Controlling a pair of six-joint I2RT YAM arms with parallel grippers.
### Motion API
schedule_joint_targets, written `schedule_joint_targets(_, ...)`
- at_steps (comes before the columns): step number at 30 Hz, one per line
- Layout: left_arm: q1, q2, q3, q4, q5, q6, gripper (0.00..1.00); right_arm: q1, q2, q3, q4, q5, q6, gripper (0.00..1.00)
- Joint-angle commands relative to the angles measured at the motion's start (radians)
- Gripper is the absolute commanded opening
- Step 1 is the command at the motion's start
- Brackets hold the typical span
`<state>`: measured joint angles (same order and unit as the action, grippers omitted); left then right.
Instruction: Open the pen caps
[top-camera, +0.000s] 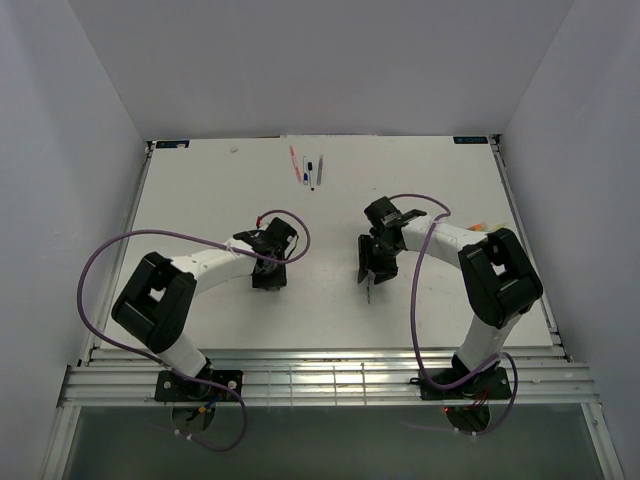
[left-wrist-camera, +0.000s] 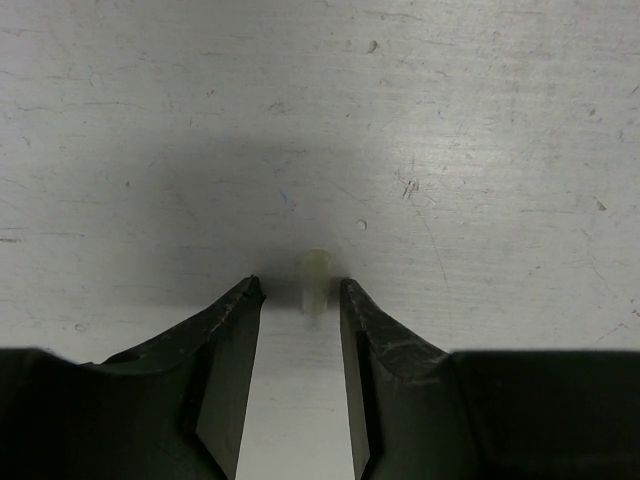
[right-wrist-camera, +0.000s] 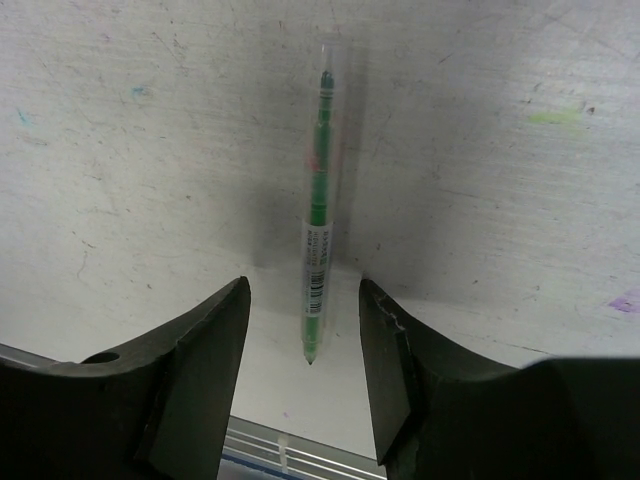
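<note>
A small pale yellowish pen cap (left-wrist-camera: 317, 278), blurred, sits on the white table just in front of my left gripper (left-wrist-camera: 300, 285). The jaws stand open around it and I cannot tell whether the right-hand finger touches it. A capless green pen (right-wrist-camera: 318, 225) with a clear barrel and a barcode label lies on the table, its tip pointing toward the camera. My right gripper (right-wrist-camera: 304, 285) is open on either side of it, both fingers clear of the pen. In the top view the left gripper (top-camera: 268, 275) and right gripper (top-camera: 370, 280) hang low over mid-table.
Four more pens (top-camera: 308, 168) lie side by side at the back of the table. Small orange and yellow bits (top-camera: 485, 228) show beside the right arm's elbow. A metal rail (right-wrist-camera: 280, 450) runs along the near table edge. White walls enclose the table.
</note>
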<state>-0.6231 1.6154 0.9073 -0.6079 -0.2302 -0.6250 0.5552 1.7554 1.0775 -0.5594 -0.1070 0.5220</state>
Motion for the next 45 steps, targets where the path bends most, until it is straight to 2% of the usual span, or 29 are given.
schedule_joint_targets(1, -0.001, -0.006, -0.027, -0.064, -0.017, 0.008, 0.48, 0.002, -0.005, 0.018, -0.039, 0.061, -0.013, 0.55)
schedule_joint_targets(8, -0.001, -0.066, 0.059, -0.147, -0.055, 0.018, 0.55, 0.002, -0.014, 0.114, -0.088, 0.075, -0.010, 0.63)
schedule_joint_targets(15, -0.001, -0.152, 0.232, -0.190, -0.035, 0.111, 0.57, -0.015, 0.062, 0.410, -0.207, 0.101, -0.025, 0.67)
schedule_joint_targets(18, -0.001, -0.167, 0.326, -0.205, -0.020, 0.133, 0.57, -0.078, 0.104, 0.505, -0.231, 0.084, 0.001, 0.65)
schedule_joint_targets(22, -0.001, -0.180, 0.396, -0.173, 0.115, 0.195, 0.58, -0.228, 0.160, 0.575, -0.247, 0.049, 0.091, 0.62)
schedule_joint_targets(24, -0.001, -0.184, 0.404, -0.156, 0.172, 0.212, 0.58, -0.271, 0.171, 0.622, -0.249, 0.078, 0.111, 0.60)
schedule_joint_targets(29, 0.005, -0.215, 0.360, -0.079, 0.282, 0.237, 0.58, -0.414, 0.199, 0.700, -0.280, 0.214, 0.164, 0.56)
schedule_joint_targets(37, 0.127, -0.229, 0.303, -0.026, 0.432, 0.294, 0.60, -0.674, 0.205, 0.733, -0.356, 0.250, 0.150, 0.54)
schedule_joint_targets(42, 0.229, -0.221, 0.280, -0.004, 0.512, 0.329, 0.60, -0.756, 0.197, 0.731, -0.358, 0.268, 0.125, 0.52)
schedule_joint_targets(45, 0.238, -0.209, 0.281, -0.006, 0.517, 0.346, 0.60, -0.779, 0.207, 0.728, -0.361, 0.285, 0.128, 0.52)
